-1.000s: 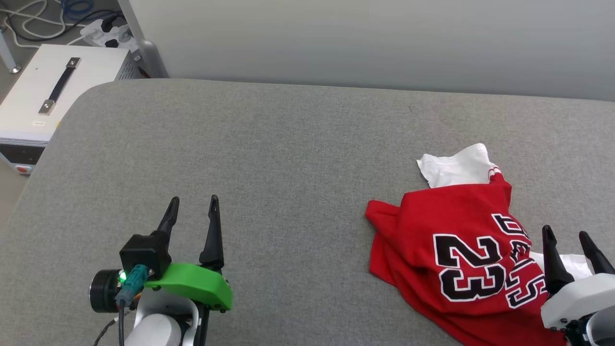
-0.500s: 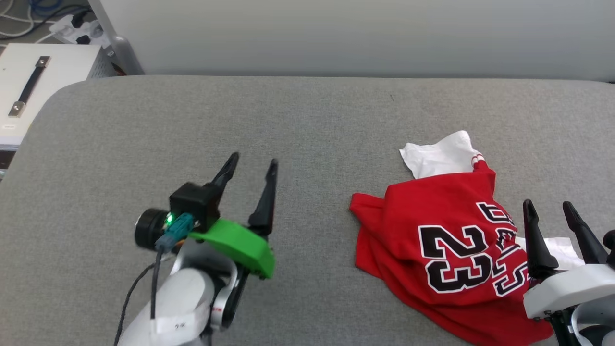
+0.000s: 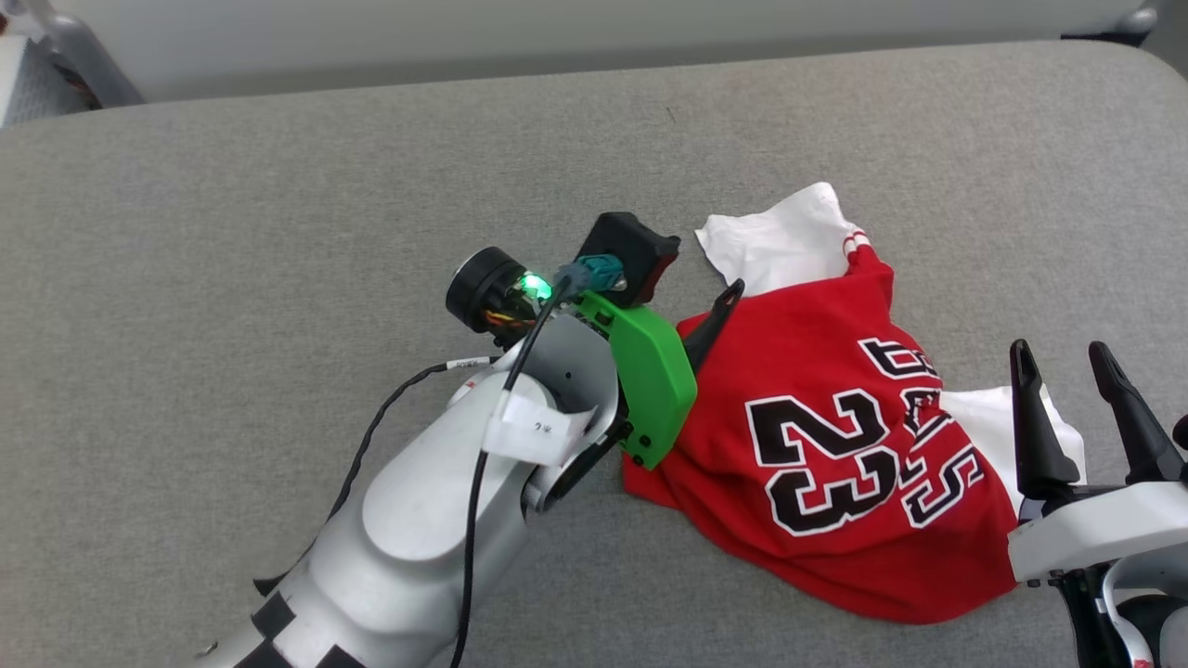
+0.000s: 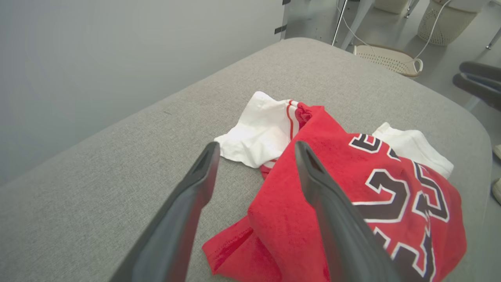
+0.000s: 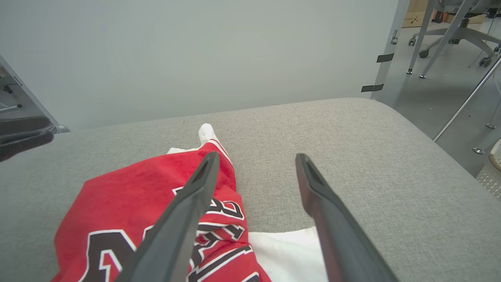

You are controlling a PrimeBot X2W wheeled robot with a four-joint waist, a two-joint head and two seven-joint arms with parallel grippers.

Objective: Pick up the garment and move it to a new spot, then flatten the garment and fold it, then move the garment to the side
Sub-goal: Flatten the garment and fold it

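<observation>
The garment (image 3: 835,445) is a red jersey with black "23" lettering, lying crumpled on the grey padded surface (image 3: 278,186). One white sleeve (image 3: 770,250) sticks out at its far side and another (image 3: 974,417) at its right. My left gripper (image 4: 256,145) is open at the garment's (image 4: 278,203) left far edge. One of its fingers (image 3: 715,320) is above the red cloth, and the other is over the grey surface near the white sleeve. My right gripper (image 3: 1059,350) is open at the garment's (image 5: 129,196) right end, over the second sleeve, with nothing in it (image 5: 257,155).
A pale wall runs along the far edge of the surface. The surface's rounded right corner (image 5: 375,105) drops to the floor, where white baskets (image 4: 387,58) and chair legs (image 5: 450,31) stand. Grey surface extends left of the garment.
The head camera has turned right, shifting the picture. My left arm has swung forward and right from the near left area to the garment's left edge. Both grippers stay open.
</observation>
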